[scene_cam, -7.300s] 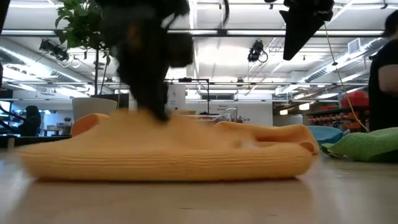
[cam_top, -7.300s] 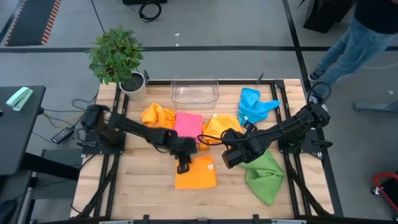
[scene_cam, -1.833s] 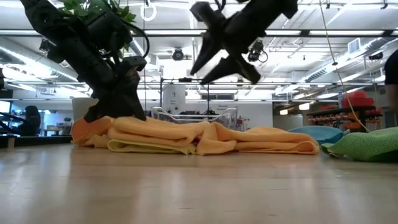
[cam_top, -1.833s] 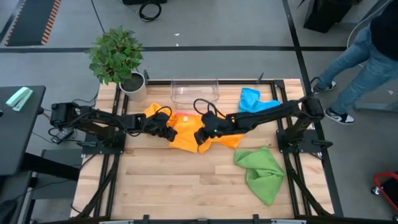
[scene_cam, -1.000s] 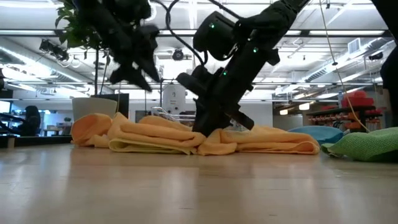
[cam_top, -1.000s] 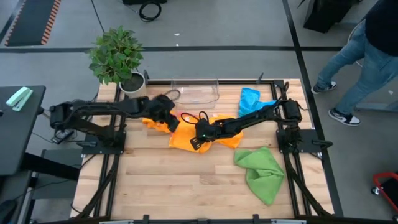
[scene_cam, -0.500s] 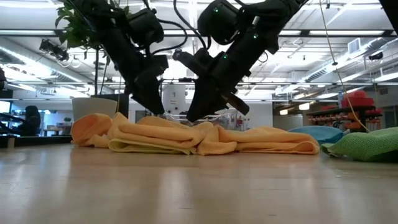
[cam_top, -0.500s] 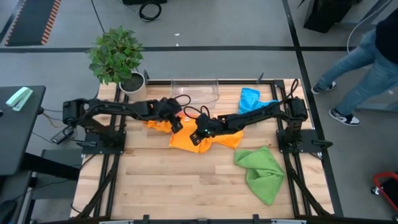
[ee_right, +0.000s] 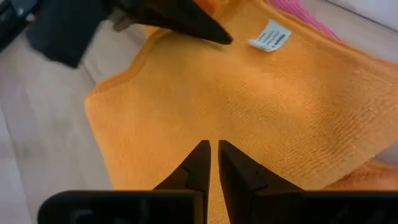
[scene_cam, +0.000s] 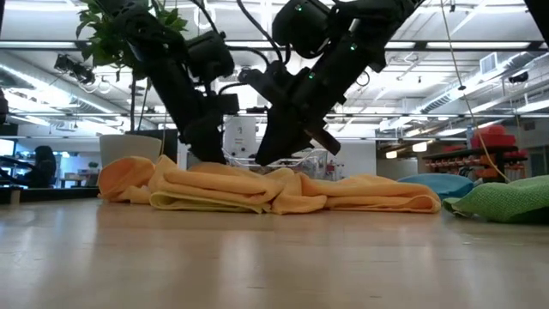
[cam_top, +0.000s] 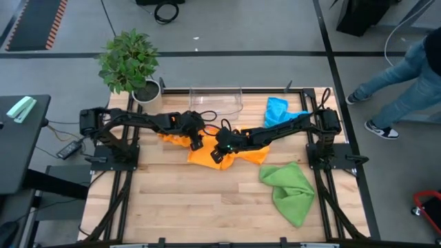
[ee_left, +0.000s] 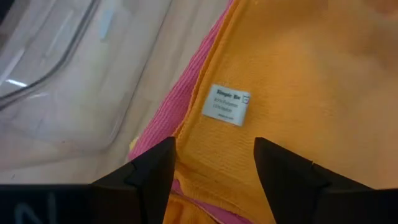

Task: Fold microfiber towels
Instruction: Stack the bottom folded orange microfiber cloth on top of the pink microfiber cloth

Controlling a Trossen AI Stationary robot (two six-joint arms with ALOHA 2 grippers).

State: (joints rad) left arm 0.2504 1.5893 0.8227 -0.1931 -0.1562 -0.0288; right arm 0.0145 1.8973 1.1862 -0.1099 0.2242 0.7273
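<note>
An orange towel [cam_top: 231, 153] lies spread at the table's middle on a pink towel [ee_left: 180, 102], of which only an edge shows. My left gripper [ee_left: 214, 158] hangs open just over the orange towel's edge, beside its white label [ee_left: 227, 104]. One finger stands on either side of the hem. My right gripper [ee_right: 211, 152] is shut and stands close above the same towel's middle. In the low view both grippers, the left [scene_cam: 206, 148] and the right [scene_cam: 276, 154], reach down close to the cloth. Another orange towel [cam_top: 171, 136] lies crumpled to the left.
A clear plastic bin [cam_top: 216, 102] stands at the far edge with a potted plant [cam_top: 131, 65] to its left. A blue towel [cam_top: 279, 114] lies at the far right and a green towel [cam_top: 289, 189] at the near right. A person [cam_top: 406, 76] walks beyond the table's right side.
My left gripper has moved level toward the bin, to the orange towel's labelled edge and has rolled about its own line. My right gripper has come down toward the orange towel, which stays lying flat.
</note>
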